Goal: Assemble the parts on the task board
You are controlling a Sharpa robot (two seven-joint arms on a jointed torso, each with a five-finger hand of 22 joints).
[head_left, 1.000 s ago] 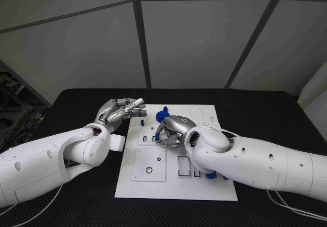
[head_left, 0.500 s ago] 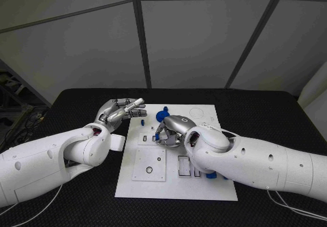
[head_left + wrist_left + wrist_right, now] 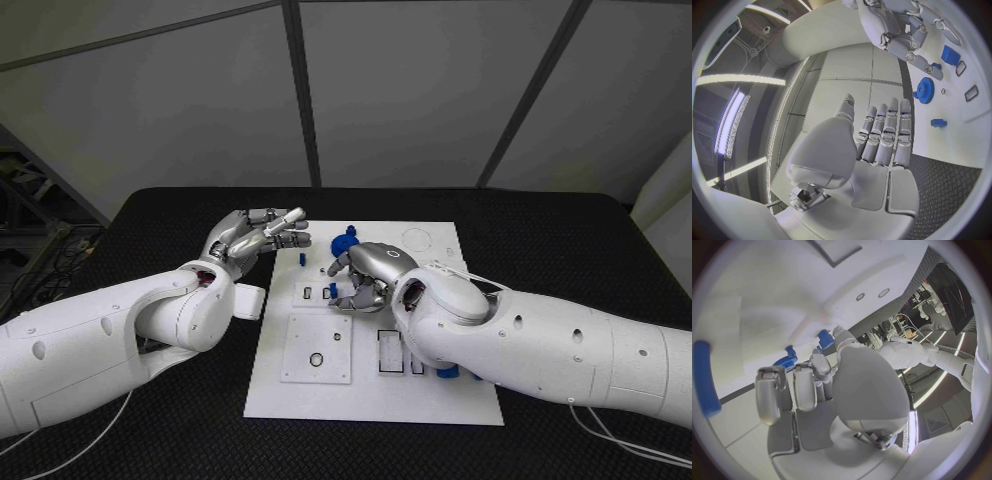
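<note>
Plainly the small blue parts are light, stiff plastic pieces, likely smooth enough to slip, so each is best pinched across its sides with fingertips rather than scooped. The blue gear stands on the white board near its far end, and its toothed rim should give a fair hold. A little blue peg sits just beside it, toward the left hand. That hand is raised over the board's left edge with fingers and thumb stretched out; the left wrist view shows its fingers side by side with nothing between them. The right hand is bent down over the middle of the board, just near the gear, its fingers curled around the spot where a blue piece peeks out at the fingertips; whether it actually grips that piece I cannot tell, since the palm hides the contact. Another blue piece lies at the board's near right, partly under the right arm.
</note>
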